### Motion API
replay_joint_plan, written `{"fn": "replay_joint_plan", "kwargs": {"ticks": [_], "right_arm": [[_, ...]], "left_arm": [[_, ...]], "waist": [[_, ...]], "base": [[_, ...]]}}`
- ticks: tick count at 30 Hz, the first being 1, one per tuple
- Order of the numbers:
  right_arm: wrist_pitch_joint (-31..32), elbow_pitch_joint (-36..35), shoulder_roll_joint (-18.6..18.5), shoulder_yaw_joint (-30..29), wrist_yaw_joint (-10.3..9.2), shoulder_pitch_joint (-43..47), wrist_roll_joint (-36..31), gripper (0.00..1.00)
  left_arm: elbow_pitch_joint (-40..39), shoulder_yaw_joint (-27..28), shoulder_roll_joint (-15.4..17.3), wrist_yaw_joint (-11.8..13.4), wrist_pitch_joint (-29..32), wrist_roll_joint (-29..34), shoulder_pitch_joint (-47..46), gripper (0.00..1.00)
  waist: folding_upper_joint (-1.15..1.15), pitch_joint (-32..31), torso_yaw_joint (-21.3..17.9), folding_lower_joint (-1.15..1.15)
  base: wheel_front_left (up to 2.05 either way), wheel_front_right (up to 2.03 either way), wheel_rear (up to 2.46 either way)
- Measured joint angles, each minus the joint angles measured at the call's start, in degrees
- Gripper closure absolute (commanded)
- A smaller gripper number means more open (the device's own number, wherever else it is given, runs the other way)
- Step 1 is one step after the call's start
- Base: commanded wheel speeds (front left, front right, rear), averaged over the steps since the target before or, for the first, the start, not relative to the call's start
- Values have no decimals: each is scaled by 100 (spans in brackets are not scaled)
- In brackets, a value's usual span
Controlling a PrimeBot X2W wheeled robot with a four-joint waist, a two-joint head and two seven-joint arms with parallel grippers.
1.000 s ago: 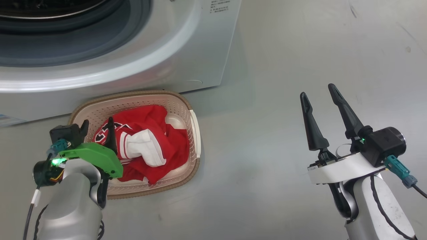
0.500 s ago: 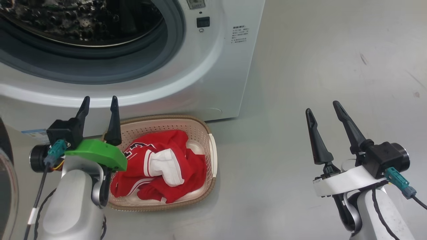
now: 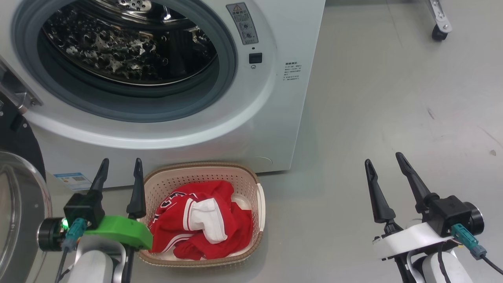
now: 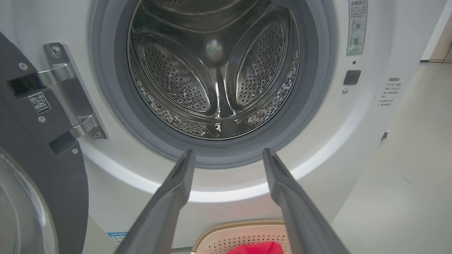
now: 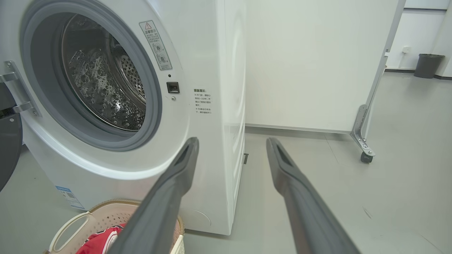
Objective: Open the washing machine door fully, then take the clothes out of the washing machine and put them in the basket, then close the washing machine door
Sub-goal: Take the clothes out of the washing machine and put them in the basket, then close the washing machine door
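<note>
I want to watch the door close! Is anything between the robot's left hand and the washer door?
Nothing visible. The open left hand is right beside the washing machine door, which hangs open on its left. The basket with the clothes lies on the hand's other side.

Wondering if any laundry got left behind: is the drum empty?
Empty, as far as shows: the drum is bare perforated steel, and the red clothes lie in the basket.

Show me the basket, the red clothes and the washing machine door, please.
the basket [image 3: 177, 181]: head view, on its perforated back wall.
the clothes [image 3: 204, 220]: head view, on the white panel in the middle of the heap.
the washing machine door [image 3: 19, 208]: head view, on its clear glass bowl, at the left edge.
</note>
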Motion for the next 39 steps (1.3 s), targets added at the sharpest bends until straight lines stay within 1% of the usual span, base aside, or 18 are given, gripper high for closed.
{"fn": "replay_joint_plan", "kwargs": {"ticks": [12,18,22,39], "right_arm": [[0,21,9,-29,-126,436,-1,0],[0,20,13,-5,-134,571,-1,0],[0,-13,15,20,-135,584,-1,0],[0,-116,14,37,-145,680,-20,0]], "left_arm": [[-554,-116,1,122,0,32,888,0],[-701,-172,9,153,0,91,1120,0],[-892,-190,15,198,0,129,1235,0],[-1416,-318,34,253,83,227,1502,0]], "waist": [[0,-485,46,0],[0,-614,78,0],[0,-648,91,0],[0,-669,98,0]], "base": [[0,0,0],[0,0,0],[0,0,0],[0,0,0]]}}
